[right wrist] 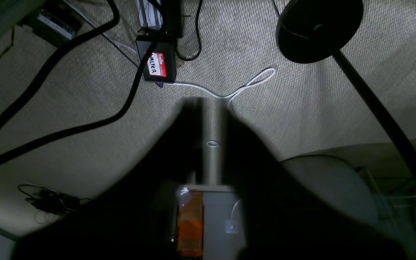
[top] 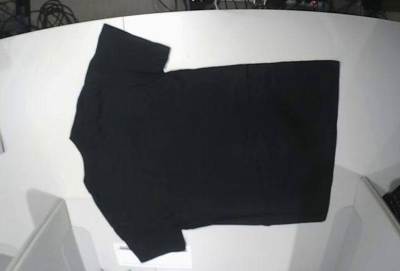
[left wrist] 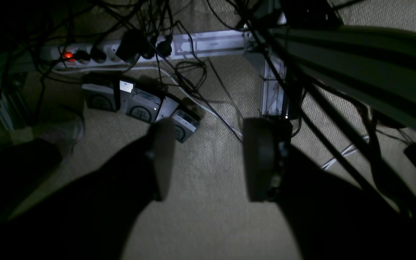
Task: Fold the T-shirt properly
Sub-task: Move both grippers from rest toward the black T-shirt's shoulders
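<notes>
The black T-shirt (top: pixel 212 152) lies spread flat, plain side up, on the white table (top: pixel 37 96), with its sleeves to the left and its hem to the right. Both grippers show at the top edge of the base view. In the left wrist view my left gripper (left wrist: pixel 211 159) hangs open and empty over the carpet floor, off the table. In the right wrist view my right gripper (right wrist: pixel 211 108) also points at the floor. Its jaws stand close together with nothing between them.
White arm parts sit at the table's front corners (top: pixel 44 240) (top: pixel 369 221). On the floor lie a power strip (left wrist: pixel 121 54), power bricks (left wrist: pixel 139 106), cables, a labelled black box (right wrist: pixel 159 66) and a round black stand base (right wrist: pixel 318 27). The table edge (left wrist: pixel 367 68) runs beside my left gripper.
</notes>
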`<action>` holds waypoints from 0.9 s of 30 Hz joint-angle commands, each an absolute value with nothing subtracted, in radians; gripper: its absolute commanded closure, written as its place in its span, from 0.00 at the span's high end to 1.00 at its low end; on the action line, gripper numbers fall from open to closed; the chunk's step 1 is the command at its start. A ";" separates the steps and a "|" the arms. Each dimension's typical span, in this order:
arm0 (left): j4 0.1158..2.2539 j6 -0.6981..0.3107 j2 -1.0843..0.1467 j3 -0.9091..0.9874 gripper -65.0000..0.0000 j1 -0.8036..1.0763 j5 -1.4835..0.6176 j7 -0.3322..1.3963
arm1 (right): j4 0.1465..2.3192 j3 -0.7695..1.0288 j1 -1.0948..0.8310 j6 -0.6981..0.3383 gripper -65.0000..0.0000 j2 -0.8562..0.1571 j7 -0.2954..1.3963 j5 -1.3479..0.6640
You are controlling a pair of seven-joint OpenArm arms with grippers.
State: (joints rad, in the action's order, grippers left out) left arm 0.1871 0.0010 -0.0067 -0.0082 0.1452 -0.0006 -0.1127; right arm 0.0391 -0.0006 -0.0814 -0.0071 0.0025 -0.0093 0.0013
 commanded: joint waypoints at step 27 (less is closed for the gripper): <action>0.186 0.007 -0.022 0.001 0.00 0.171 -0.007 -0.114 | 0.196 -0.004 -0.145 0.004 0.00 -0.016 0.021 0.004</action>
